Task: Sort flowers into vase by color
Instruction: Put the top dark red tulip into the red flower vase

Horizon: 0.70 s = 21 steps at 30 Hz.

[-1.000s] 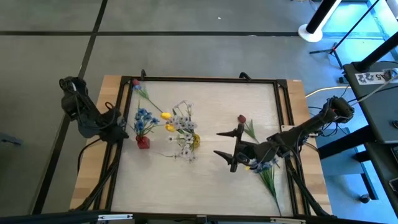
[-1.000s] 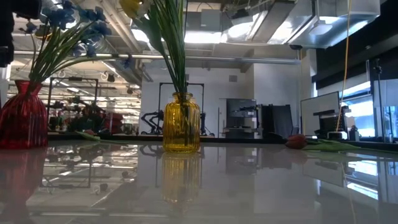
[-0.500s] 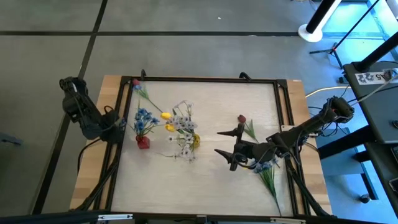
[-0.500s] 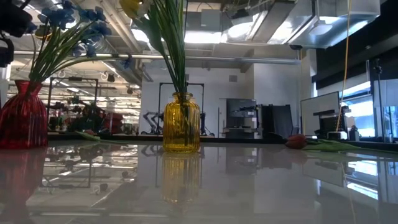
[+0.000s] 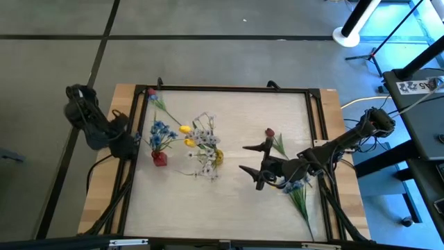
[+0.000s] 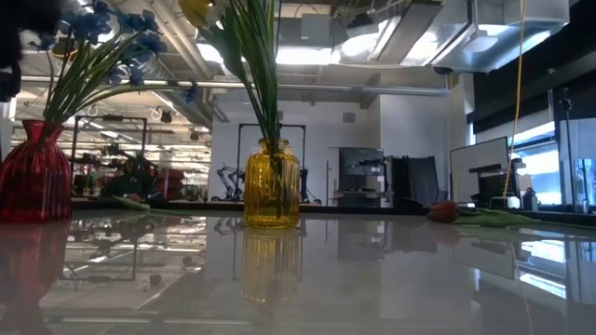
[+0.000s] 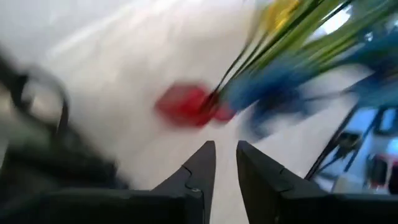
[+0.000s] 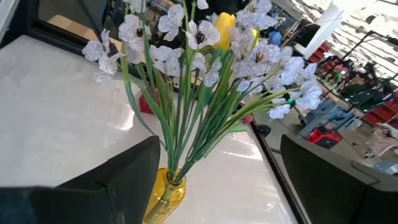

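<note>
The red vase (image 5: 159, 158) (image 6: 33, 172) holds blue blooms (image 5: 161, 131). The yellow vase (image 5: 218, 157) (image 8: 163, 190) holds white sprigs (image 8: 186, 37) and yellow tulips (image 5: 184, 129). A dark red bud (image 5: 269, 132) (image 6: 445, 212) lies flat on the table. So does a second red flower (image 5: 152, 93) at the far left corner. More blue flowers (image 5: 294, 186) with green stems lie under the right arm. My left gripper (image 5: 133, 141) (image 7: 225, 149) is nearly shut and empty at the table's left edge, beside the red vase. My right gripper (image 5: 251, 161) (image 8: 230, 180) is open and empty, facing the yellow vase.
A black frame (image 5: 229, 89) runs around the light wooden tabletop. Bare table lies between the yellow vase and the right gripper, and along the near edge (image 5: 222, 219). Lab furniture and stands fill the room behind (image 6: 372, 186).
My left arm has drawn back a little from the red vase toward the table's left edge, and its wrist view is blurred by motion. The right arm, vases and flowers have stayed where they were.
</note>
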### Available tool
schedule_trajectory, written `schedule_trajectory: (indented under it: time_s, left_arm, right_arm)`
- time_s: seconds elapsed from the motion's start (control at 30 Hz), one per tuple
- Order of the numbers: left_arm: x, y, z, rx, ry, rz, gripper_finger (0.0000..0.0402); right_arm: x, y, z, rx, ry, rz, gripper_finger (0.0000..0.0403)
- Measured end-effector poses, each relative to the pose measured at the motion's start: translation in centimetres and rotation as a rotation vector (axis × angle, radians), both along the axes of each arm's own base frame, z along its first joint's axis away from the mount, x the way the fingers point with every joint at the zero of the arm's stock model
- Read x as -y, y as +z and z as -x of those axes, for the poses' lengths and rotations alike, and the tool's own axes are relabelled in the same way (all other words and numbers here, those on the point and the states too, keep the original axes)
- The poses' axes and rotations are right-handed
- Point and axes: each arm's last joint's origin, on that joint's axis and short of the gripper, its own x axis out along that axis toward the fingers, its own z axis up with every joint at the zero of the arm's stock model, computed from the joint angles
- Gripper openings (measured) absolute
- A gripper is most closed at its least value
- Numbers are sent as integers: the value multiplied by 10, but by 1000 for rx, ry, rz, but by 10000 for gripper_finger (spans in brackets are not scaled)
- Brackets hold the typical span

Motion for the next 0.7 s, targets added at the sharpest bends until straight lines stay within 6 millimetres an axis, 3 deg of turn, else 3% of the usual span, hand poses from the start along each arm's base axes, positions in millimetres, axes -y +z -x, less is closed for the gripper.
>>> schedule_trajectory:
  time_s: [0.33,0.5,0.6,0.7]
  left_arm:
    - [-15,64,3,451,-3,-83,45]
    - [-22,95,0,718,168,-432,45]
    - [-26,102,0,738,305,-625,45]
    - [-26,97,0,728,452,-745,45]
  right_arm:
    - [0,0,0,-7,-3,16,331]
    - [0,0,0,-7,-2,22,331]
    - [0,0,0,-6,-2,21,331]
    - [0,0,0,-5,-1,21,331]
